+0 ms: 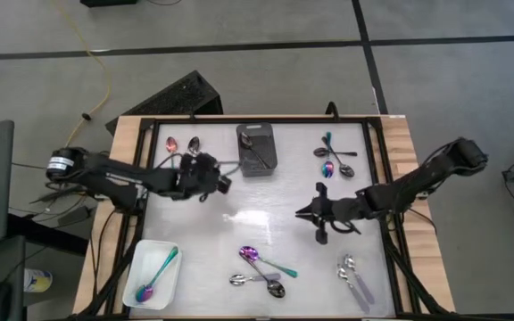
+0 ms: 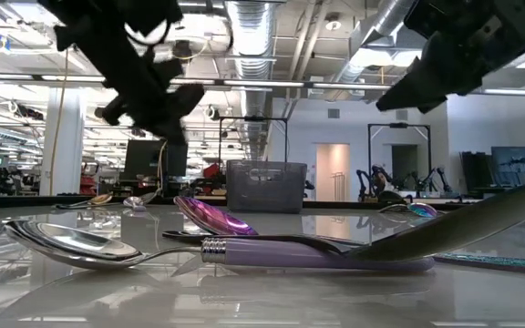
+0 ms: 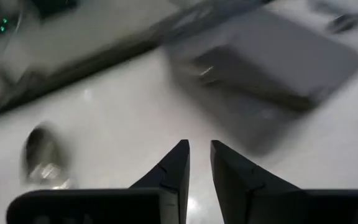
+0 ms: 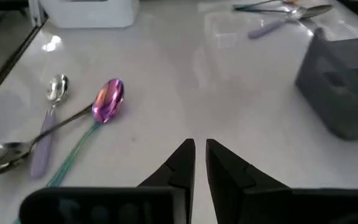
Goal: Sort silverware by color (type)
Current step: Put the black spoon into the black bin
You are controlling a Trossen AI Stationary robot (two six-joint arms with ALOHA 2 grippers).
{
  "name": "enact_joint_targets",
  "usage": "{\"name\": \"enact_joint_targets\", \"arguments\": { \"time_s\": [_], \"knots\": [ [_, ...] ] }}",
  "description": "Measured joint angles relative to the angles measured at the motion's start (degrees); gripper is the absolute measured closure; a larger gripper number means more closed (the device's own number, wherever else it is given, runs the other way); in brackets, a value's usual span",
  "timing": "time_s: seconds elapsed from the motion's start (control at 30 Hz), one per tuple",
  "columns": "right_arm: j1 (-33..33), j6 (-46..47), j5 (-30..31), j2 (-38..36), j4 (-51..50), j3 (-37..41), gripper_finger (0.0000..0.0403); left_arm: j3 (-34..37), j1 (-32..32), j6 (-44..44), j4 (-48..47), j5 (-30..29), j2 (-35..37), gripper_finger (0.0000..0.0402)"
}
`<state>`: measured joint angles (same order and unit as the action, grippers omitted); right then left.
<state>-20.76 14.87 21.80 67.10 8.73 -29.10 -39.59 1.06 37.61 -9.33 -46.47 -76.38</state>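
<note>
Rainbow, dark and silver spoons [image 1: 264, 270] lie flat in scattered clusters; one rainbow spoon [image 1: 157, 275] lies apart, another dark spoon [image 1: 259, 152], seemingly, elsewhere.

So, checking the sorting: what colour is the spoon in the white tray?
Iridescent rainbow spoon, teal to pink-purple; clearest in the high view.

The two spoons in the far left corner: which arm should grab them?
Probably the left. Its claw hangs close to those spoons, while the right claw sits mid-table, farther away.
</note>
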Motion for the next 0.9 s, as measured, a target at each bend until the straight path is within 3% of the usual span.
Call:
{"name": "enact_joint_targets", "arguments": {
  "time_s": [0.2, 0.47, 0.9],
  "knots": [
    [2.0, -0.4, 0.3, -4.5, -4.1, -0.1, 0.0337, -2.3, 13.8, 2.9, -13.9, 9.5, 0.4, 0.0353],
    [2.1, 0.8, 0.4, -6.0, -8.0, 0.0, 0.0337, -2.8, 31.9, 2.1, -21.9, 19.8, 0.4, 0.0353],
    [1.0, 3.1, 0.4, -6.0, -10.7, 0.0, 0.0337, -2.8, 34.5, -5.2, -27.6, 22.5, 0.3, 0.0353]
  ]
}}
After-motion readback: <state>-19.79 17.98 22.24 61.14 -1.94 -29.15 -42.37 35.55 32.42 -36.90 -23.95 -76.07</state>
